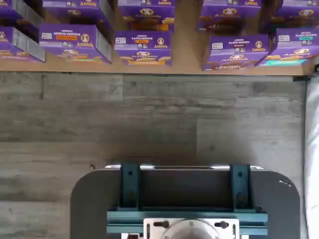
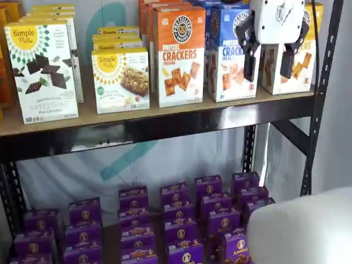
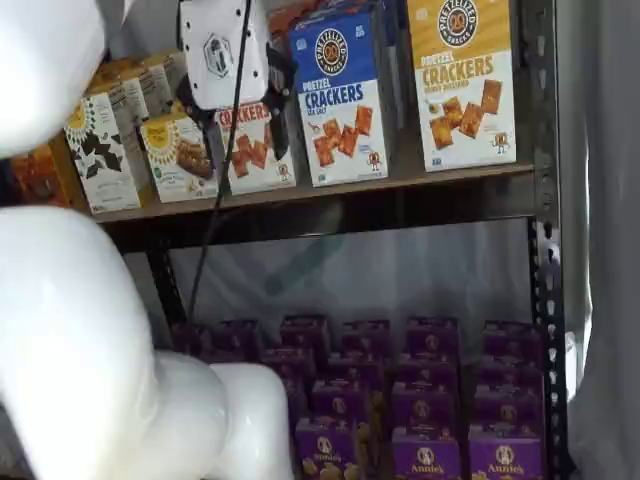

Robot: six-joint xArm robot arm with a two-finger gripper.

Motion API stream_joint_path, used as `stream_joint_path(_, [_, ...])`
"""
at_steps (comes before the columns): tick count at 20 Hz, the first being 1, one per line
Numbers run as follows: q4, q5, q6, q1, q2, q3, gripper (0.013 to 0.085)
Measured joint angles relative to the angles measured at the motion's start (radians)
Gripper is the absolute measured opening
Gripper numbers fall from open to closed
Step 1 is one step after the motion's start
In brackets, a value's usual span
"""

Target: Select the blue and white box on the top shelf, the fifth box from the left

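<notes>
Blue and white box (image 3: 345, 95) upright at top shelf (image 2: 165, 118) edge; hand (image 2: 272, 60) spread, hanging before it

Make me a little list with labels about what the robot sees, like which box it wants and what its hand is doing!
wanted box: tall blue and white cracker carton, upright on the tan wooden top shelf
neighbours: orange-topped cracker carton one side, yellow-topped cracker carton the other
hand: white gripper with two black fingers, open, holding nothing, in front of the cartons
lower level: many small purple boxes
</notes>
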Motion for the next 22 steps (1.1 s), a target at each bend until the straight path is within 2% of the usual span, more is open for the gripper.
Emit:
stream_joint_path(2, [0.073, -0.001, -0.033, -0.068, -0.003, 0.004, 0.0850])
stream_joint_path(4, [0.100, -0.002, -0.046, -0.088, -0.004, 0.007, 0.0850])
stream_joint_path(8, [0.088, -0.017, -0.041, -0.076, -0.004, 0.012, 0.0850])
stream_joint_path(13, [0.020, -0.103, -0.021, -0.024, -0.002, 0.034, 0.0850])
stream_joint_path(18, [0.013, -0.199, -0.035, -0.035, 0.039, 0.033, 0.0850])
stream_joint_path(22, [0.009, -0.267, -0.061, -0.059, 0.091, 0.007, 0.0850])
